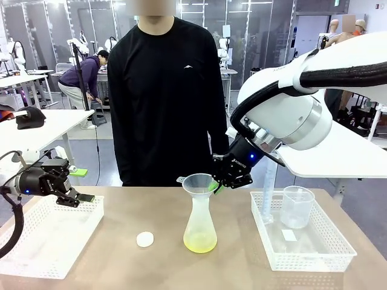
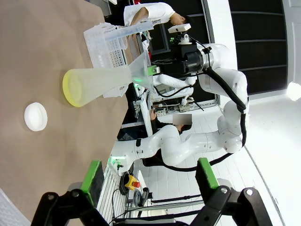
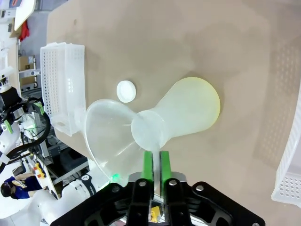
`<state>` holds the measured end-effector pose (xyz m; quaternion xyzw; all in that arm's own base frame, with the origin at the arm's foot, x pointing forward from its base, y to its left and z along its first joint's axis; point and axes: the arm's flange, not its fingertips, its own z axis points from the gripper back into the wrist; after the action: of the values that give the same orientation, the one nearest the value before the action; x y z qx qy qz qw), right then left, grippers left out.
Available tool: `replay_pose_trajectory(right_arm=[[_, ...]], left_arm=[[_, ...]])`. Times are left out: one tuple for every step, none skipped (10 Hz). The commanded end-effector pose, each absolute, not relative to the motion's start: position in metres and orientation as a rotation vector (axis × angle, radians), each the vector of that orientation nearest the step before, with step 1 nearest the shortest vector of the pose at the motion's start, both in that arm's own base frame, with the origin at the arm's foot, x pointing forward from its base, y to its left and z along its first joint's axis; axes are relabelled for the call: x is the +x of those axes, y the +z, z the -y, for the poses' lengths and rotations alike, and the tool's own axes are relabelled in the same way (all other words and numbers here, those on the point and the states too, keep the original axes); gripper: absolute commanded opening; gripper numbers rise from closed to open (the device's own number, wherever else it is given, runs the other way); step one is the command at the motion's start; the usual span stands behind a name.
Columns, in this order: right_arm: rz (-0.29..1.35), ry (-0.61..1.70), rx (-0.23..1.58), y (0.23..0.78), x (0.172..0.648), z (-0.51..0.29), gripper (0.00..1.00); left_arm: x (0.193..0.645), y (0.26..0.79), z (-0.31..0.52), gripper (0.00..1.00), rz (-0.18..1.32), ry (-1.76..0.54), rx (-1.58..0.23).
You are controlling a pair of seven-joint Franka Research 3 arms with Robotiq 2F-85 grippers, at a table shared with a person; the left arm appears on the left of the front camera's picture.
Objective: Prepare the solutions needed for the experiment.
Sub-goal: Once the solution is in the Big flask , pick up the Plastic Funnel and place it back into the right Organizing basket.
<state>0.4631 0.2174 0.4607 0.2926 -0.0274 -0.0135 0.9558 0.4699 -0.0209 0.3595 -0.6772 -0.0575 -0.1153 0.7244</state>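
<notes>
Centre of the table [image 1: 151, 272], the conical flask [image 1: 199, 220] stands upright with the solution [image 1: 199, 244] lying as a shallow pale yellow-green layer across its bottom. A clear funnel [image 1: 198, 183] sits in its neck. The right gripper [image 1: 216, 186] is right at the funnel's right rim. In the right wrist view its green pads [image 3: 147, 165] are drawn narrow, almost together, and seem to pinch that rim.

Over on the left, the left gripper [image 1: 83, 197] hovers above the far edge of the left basket [image 1: 89, 226]. Its fingers [image 2: 95, 172] are spread wide with nothing between them.

A small white cap [image 1: 145, 239] lies on the table just left of the flask. To the right, a clear beaker [image 1: 297, 208] stands in the right basket [image 1: 314, 263]. A person in black [image 1: 163, 96] stands at the far side.
</notes>
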Motion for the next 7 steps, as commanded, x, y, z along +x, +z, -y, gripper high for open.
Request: replay_pose_trajectory(right_arm=[[0.037,-0.062,0.601,0.463,0.467,-0.221,0.00],[0.036,-0.062,0.602,0.462,0.467,-0.221,0.00],[0.041,-0.065,0.600,0.462,0.467,-0.221,0.00],[0.032,-0.067,0.582,0.462,0.467,-0.220,0.00],[0.060,-0.094,0.571,0.465,0.465,-0.219,0.00],[0.080,-0.091,0.583,0.470,0.461,-0.217,0.00],[0.095,-0.085,0.585,0.477,0.455,-0.216,0.00]], left_arm=[[0.470,0.361,0.021,1.00,0.133,-0.265,-1.491],[0.470,0.361,0.021,1.00,0.133,-0.265,-1.491],[0.470,0.361,0.021,1.00,0.133,-0.265,-1.491],[0.470,0.361,0.021,1.00,0.133,-0.265,-1.491],[0.470,0.361,0.021,1.00,0.133,-0.265,-1.491],[0.470,0.361,0.021,1.00,0.133,-0.265,-1.491],[0.470,0.361,0.021,1.00,0.133,-0.265,-1.491]])
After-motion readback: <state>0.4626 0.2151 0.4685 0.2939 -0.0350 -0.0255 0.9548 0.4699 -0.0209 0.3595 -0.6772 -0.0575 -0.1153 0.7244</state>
